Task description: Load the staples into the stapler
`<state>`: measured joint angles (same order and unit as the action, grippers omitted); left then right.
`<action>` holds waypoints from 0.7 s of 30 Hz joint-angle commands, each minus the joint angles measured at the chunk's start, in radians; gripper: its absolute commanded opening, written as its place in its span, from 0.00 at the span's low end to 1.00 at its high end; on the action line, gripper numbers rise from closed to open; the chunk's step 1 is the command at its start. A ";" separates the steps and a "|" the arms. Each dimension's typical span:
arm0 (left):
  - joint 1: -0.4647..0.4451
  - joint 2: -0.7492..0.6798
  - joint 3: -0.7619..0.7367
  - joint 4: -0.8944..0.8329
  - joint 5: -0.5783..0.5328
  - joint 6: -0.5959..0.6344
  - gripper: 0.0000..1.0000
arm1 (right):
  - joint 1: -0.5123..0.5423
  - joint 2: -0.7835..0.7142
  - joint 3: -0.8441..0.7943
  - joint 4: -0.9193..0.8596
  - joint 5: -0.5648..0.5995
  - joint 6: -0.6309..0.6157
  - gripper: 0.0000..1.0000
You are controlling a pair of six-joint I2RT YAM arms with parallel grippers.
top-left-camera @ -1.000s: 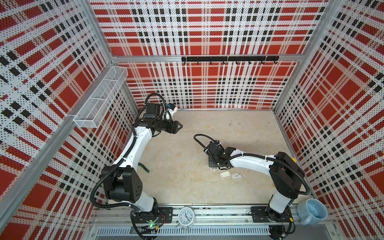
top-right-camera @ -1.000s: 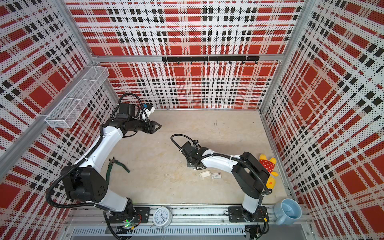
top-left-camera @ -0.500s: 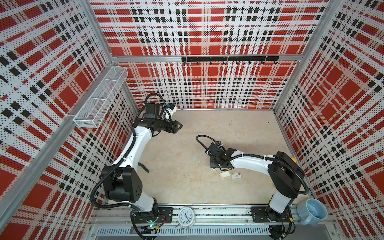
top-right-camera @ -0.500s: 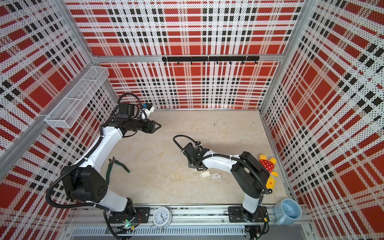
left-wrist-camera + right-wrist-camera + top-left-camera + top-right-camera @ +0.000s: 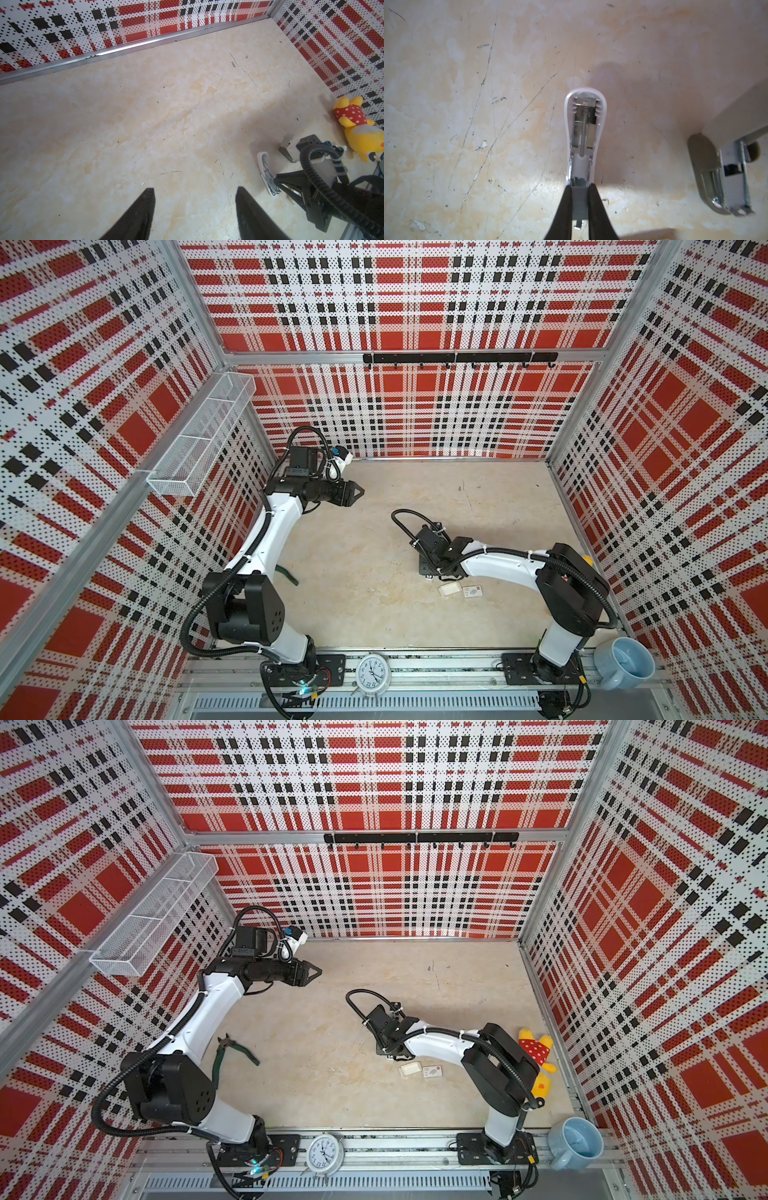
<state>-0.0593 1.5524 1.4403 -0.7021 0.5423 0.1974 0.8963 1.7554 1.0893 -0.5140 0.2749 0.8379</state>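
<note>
Evidently your right gripper [image 5: 579,187] clamps a strip of staples at the opened white plastic stapler [image 5: 585,124] for loading; your left gripper [image 5: 195,189] hangs half-open, empty.

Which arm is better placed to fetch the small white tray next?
Probably left: the left gripper is open and empty, though far from the white tray. The right gripper sits nearer but is shut on the strip of staples.

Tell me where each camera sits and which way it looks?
Top views: high up front, looking down on the beige table; left arm, right arm show.
Left wrist: on left arm, looking across the table; open left gripper shows.
Right wrist: looking down; right gripper shut on staple strip at opened white stapler.
Both wrist views show the stapler.
</note>
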 commanded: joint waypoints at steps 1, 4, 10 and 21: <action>0.011 -0.009 -0.011 0.021 0.014 -0.018 0.65 | -0.004 0.008 0.032 0.020 0.014 0.007 0.14; 0.012 -0.009 -0.015 0.021 0.016 -0.018 0.65 | -0.002 0.014 0.039 0.023 0.009 0.002 0.14; 0.017 -0.009 -0.018 0.024 0.017 -0.018 0.65 | -0.002 0.022 0.034 0.028 0.002 0.002 0.14; 0.019 -0.008 -0.027 0.029 0.019 -0.018 0.65 | -0.003 0.024 0.016 0.037 0.002 0.010 0.14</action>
<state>-0.0509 1.5524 1.4242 -0.6937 0.5461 0.1902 0.8963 1.7630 1.1069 -0.5026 0.2729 0.8349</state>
